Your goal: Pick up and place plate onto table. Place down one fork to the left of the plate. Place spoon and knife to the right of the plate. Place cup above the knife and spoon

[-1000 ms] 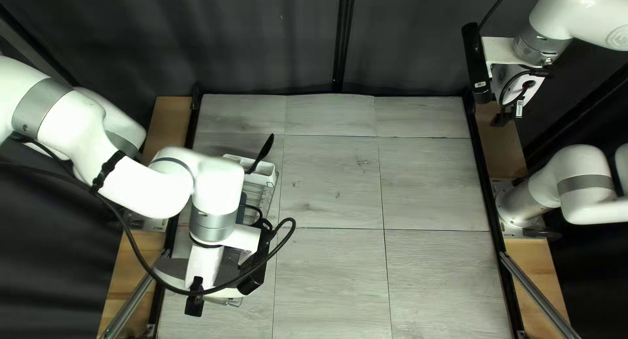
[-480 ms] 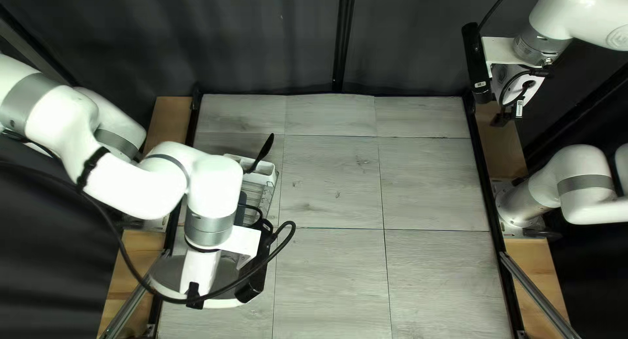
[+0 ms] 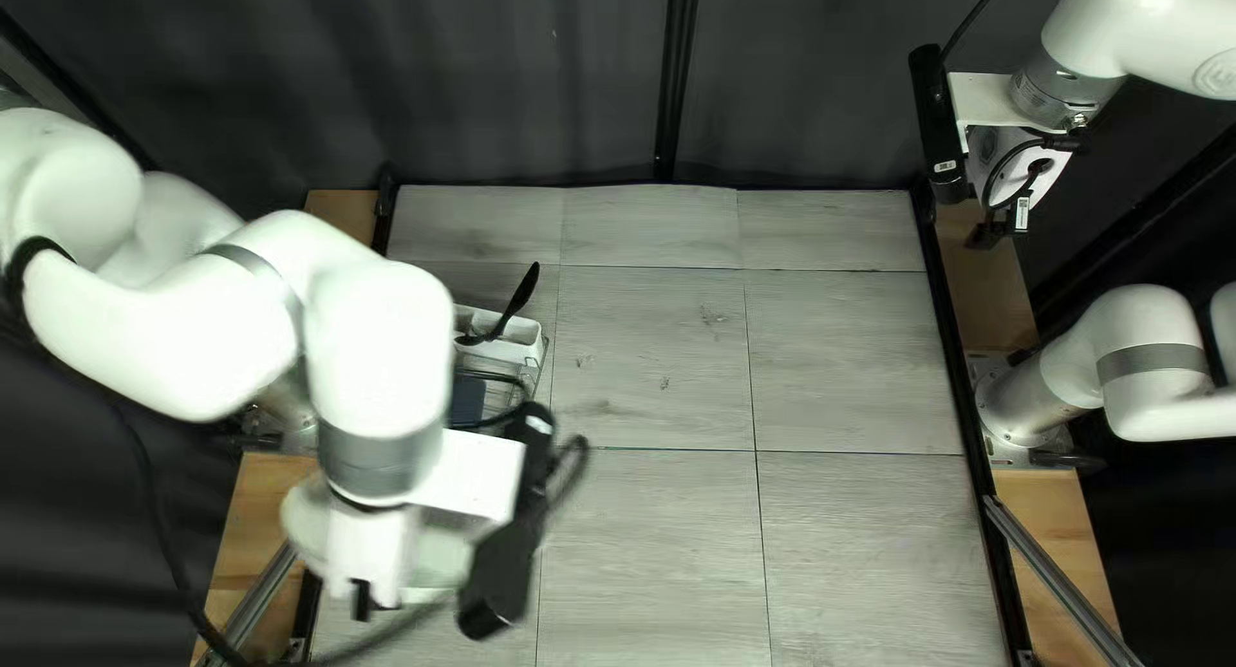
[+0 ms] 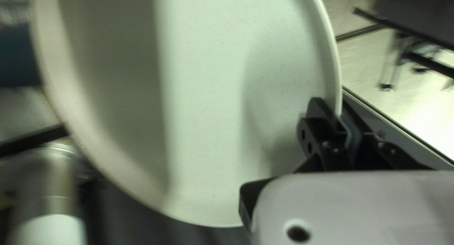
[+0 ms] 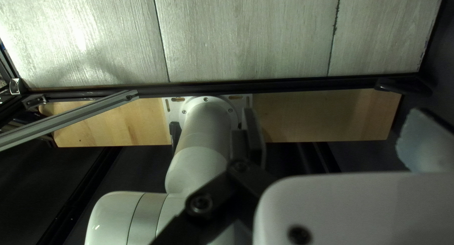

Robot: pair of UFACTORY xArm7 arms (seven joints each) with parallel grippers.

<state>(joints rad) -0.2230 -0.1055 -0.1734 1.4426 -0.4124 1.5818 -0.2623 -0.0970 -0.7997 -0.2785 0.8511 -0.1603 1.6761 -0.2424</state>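
White plate is clamped by its rim between the fingers of the left end effector. Beyond it, on the surface, stands a rack holding a black utensil. The right end effector is released, well apart.

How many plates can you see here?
1. The white plate is clamped by its rim in the left gripper, by the dish rack. The arm may hide others there.
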